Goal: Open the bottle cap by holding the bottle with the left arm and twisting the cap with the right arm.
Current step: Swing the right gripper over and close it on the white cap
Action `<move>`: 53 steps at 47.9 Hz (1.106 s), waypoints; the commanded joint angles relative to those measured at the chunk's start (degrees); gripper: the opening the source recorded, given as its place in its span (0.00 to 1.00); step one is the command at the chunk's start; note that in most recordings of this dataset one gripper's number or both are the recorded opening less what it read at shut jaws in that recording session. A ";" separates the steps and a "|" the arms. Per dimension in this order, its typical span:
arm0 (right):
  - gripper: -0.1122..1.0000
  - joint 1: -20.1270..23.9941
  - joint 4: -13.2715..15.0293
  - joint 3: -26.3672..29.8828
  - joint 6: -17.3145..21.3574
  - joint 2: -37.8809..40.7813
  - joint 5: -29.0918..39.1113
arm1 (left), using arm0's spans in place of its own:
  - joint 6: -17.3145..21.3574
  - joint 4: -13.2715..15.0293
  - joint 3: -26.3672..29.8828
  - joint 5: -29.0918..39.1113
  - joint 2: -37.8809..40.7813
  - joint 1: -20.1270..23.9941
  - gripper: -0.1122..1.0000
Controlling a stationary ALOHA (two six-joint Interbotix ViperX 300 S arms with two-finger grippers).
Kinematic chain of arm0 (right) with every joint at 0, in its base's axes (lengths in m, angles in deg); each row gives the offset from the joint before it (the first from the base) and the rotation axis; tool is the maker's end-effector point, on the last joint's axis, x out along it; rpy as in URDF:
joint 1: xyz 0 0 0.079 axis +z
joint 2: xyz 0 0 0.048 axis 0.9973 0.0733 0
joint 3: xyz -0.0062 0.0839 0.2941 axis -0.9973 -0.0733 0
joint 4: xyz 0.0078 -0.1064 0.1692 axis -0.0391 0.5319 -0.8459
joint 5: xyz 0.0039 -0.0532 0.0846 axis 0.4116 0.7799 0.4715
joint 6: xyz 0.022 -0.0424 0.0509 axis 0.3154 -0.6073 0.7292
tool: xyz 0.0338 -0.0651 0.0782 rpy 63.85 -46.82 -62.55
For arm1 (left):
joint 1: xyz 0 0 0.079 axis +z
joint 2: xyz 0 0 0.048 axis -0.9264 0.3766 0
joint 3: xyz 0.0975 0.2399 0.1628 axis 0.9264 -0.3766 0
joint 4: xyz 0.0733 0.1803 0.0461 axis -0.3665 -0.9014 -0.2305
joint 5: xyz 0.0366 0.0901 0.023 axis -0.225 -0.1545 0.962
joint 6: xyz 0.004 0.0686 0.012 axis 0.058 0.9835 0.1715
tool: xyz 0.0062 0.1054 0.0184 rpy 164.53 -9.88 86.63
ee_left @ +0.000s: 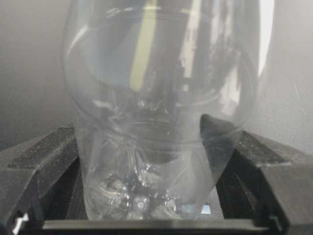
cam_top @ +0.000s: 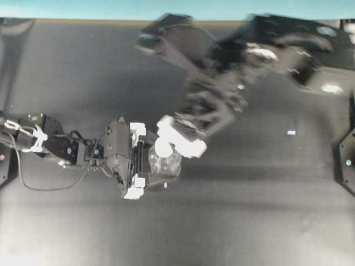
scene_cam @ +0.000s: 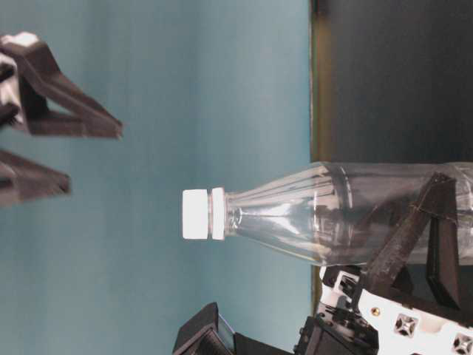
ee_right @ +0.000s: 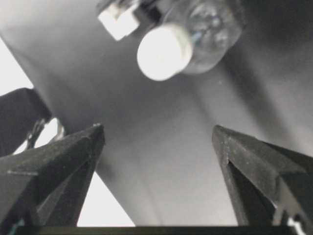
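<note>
Clear bottle (cam_top: 164,160) stands mid-table, clamped by left gripper (cam_top: 135,160). Cap (scene_cam: 196,214) remains on. Right gripper (ee_right: 156,147) hangs above it, jaws wide, empty. Risk: off-centre closing could tilt bottle or slip off cap.

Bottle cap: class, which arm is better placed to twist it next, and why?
Right. Its tool hangs open above the white bottle cap with nothing in it, while the left tool already grips the bottle.
</note>
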 commanded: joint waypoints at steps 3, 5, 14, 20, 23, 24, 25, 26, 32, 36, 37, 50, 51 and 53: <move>0.85 1.58 -0.26 3.78 2.72 3.96 0.62 | -0.53 -0.26 -0.44 1.41 0.26 -0.79 0.84; 0.86 1.58 -0.26 4.39 3.87 4.92 0.53 | -0.53 -0.26 -0.44 1.41 0.35 -0.88 0.84; 0.86 2.11 -0.26 5.36 4.57 7.56 0.09 | -0.44 -0.26 -0.35 1.85 0.18 -1.14 0.84; 0.86 2.29 -0.26 5.01 4.83 8.70 -0.53 | -0.44 -0.26 -0.44 1.85 0.26 -1.14 0.84; 0.85 2.20 -0.09 5.01 4.83 9.23 -0.53 | -0.44 -0.26 -0.44 1.85 0.26 -1.14 0.84; 0.85 2.29 0.00 5.01 4.83 9.40 -0.62 | -0.44 -0.26 -0.44 1.93 0.18 -1.14 0.84; 0.85 2.20 0.26 5.10 4.83 9.58 -0.62 | -0.44 -0.26 -0.44 1.93 0.26 -1.14 0.84; 0.85 2.20 0.44 5.01 4.83 9.67 -0.70 | -0.44 -0.26 -0.44 1.93 0.18 -1.14 0.84; 0.85 2.20 1.05 5.01 4.75 10.37 -0.70 | -0.44 -0.26 -0.44 1.85 0.18 -1.14 0.84; 0.84 2.20 1.14 5.01 4.83 10.55 -0.70 | -0.44 -0.26 -0.35 1.85 0.18 -1.14 0.84; 0.84 2.29 1.14 5.01 4.83 10.55 -0.70 | -0.44 -0.26 -0.35 1.93 0.18 -1.14 0.84; 0.65 2.11 1.23 5.01 4.66 10.63 -0.70 | -0.53 -0.26 -0.18 1.85 0.18 -1.14 0.84; 0.62 2.11 1.23 5.01 4.66 10.55 -0.70 | -0.53 -0.26 -0.18 1.85 0.18 -1.14 0.84; 0.57 2.02 1.32 5.10 4.66 10.55 -0.70 | -0.53 -0.26 -0.18 1.85 0.18 -1.14 0.84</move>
